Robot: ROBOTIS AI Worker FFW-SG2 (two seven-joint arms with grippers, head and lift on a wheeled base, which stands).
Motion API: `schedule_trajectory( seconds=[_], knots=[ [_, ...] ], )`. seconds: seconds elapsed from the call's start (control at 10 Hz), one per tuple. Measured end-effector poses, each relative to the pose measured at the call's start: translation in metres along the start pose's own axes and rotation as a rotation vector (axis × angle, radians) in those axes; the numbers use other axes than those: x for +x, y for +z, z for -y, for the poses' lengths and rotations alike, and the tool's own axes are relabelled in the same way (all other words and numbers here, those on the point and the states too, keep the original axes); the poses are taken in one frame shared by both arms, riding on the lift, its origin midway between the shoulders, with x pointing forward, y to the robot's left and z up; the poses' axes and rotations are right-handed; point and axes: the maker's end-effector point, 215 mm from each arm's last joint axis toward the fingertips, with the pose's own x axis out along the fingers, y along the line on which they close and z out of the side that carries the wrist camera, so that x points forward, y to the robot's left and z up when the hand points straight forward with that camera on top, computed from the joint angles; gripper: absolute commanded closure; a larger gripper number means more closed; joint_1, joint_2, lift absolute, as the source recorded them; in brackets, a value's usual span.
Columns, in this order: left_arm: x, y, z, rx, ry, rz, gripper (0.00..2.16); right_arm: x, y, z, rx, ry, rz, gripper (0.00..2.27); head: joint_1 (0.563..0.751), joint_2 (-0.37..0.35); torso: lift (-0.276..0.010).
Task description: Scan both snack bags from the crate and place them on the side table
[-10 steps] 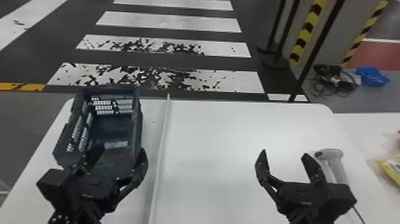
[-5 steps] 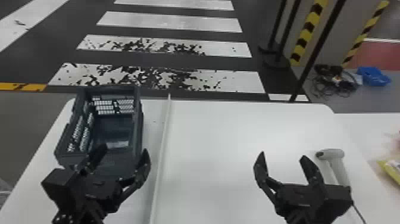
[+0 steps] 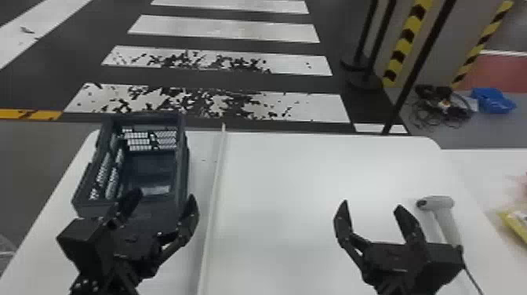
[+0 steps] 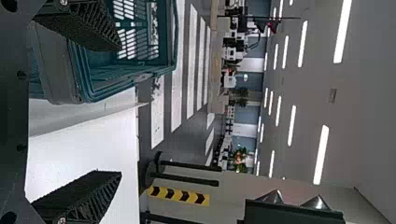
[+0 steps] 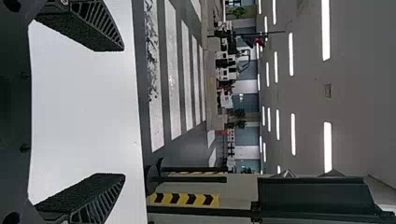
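Left gripper point(image 3: 163, 196) and right gripper point(image 3: 372, 204) have edged slightly inward, jaws wide and empty. White tabletop point(image 3: 282, 196) separates crate point(image 3: 181, 157) from handheld scanner point(image 3: 437, 203), reaching the far edge.

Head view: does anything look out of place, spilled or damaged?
The two nearest crosswalk stripes look worn: ragged dark patches break their white. Cables lie tangled on the floor near a blue container.

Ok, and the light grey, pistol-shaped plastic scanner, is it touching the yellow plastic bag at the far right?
Apart. The head view shows it: a bare strip of white table surface lies between scanner and bag.
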Motion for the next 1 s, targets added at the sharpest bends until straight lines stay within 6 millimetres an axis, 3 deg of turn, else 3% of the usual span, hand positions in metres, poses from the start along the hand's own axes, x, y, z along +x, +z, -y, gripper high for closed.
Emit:
schedule_trajectory(
  seconds=[1.0],
  knots=[
    [-0.0001,0.0031,0.0029,-0.003,-0.004,0.004,0.06,-0.0032,-0.0018,-0.0023,0.003,0.004,-0.005,0.02,0.695,-0.067,-0.095]
  ],
)
